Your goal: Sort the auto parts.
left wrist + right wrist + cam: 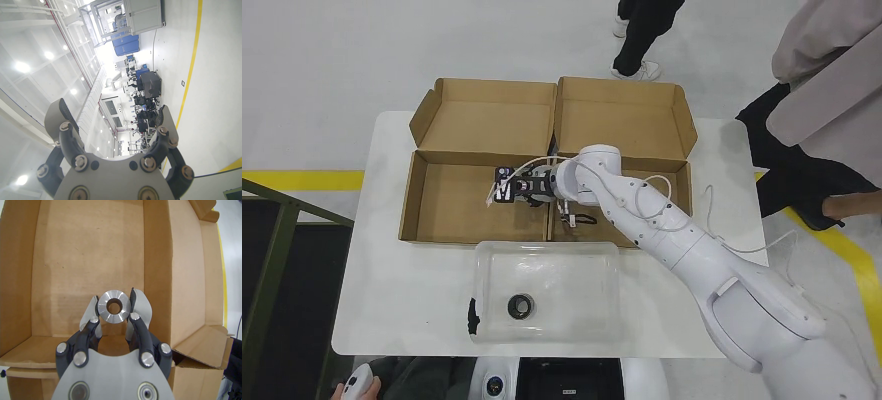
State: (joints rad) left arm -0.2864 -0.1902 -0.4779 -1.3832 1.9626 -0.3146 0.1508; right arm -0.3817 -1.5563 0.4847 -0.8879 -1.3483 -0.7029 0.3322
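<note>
A white table (382, 250) with rounded corners stands on a pale floor (322, 60) crossed by a yellow line (302, 180). On its far half two open brown cardboard boxes sit side by side, flaps folded back. A clear plastic bin (547, 260) lies near them, and in it rests a dark ring (521, 306). The right gripper (504, 188) hangs over the right side of the left box (457, 205), beside the wall it shares with the right box (622, 115). It is clenched on a metal ring (103, 310), which is thick, bright and polished, with a bevelled face and a round bore, and which is pinched at its rim between two ribbed black pads over the matte, faintly creased cardboard floor. The left gripper (113, 104) is spread wide with nothing in it and points up into a bright factory hall.
</note>
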